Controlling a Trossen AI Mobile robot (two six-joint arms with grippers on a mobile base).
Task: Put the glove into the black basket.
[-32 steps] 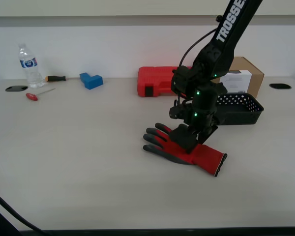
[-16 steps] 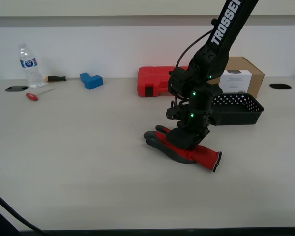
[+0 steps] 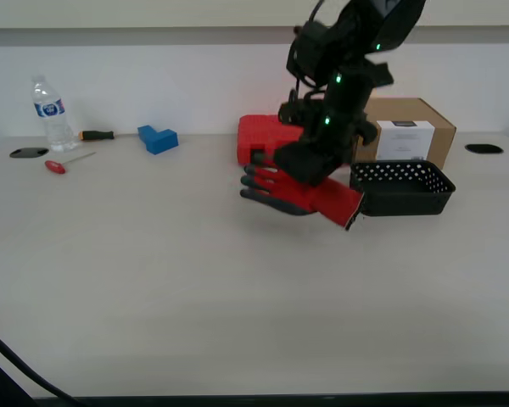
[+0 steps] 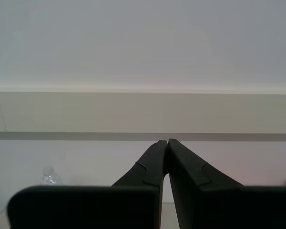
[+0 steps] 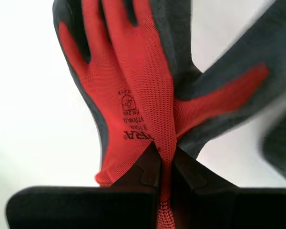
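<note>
My first gripper (image 3: 308,170) is shut on the red glove (image 3: 297,191) with dark grey fingers and holds it in the air above the table, just to the exterior view's left of the black basket (image 3: 400,188). The glove hangs roughly level, fingers toward the exterior view's left, cuff toward the basket. In the first wrist view the glove (image 5: 138,95) is pinched between the closed jaws of my first gripper (image 5: 165,160). My second gripper (image 4: 167,148) is shut and empty, pointing at the wall; it does not show in the exterior view.
A red plastic tool case (image 3: 267,140) and a brown cardboard box (image 3: 411,131) stand behind the basket. At the exterior view's far left are a water bottle (image 3: 49,114), two screwdrivers (image 3: 95,135) and a blue block (image 3: 157,138).
My first gripper closed on the glove on the table and lifted it up off the surface, toward the back, with the glove in its jaws.
</note>
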